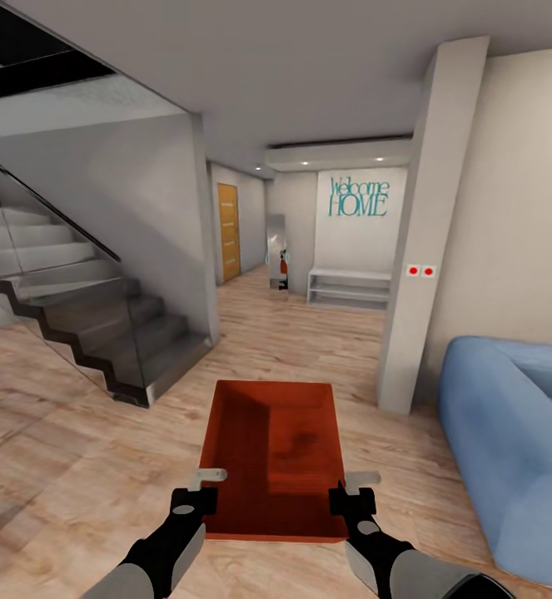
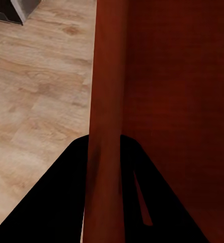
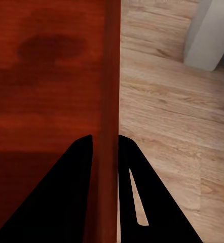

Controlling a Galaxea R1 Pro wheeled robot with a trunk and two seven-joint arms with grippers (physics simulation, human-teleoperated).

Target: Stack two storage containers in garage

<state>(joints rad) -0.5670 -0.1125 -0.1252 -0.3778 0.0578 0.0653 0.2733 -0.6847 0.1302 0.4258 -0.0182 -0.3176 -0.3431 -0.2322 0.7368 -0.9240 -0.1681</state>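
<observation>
Left gripper clamped on the left wall of the orange-red storage container, right gripper clamped on its right wall, each wall pinched between two black fingers. Container held level over the wood-plank floor of the living room, blue sofa to the right, staircase far left, hallway with white shelf far ahead.
</observation>
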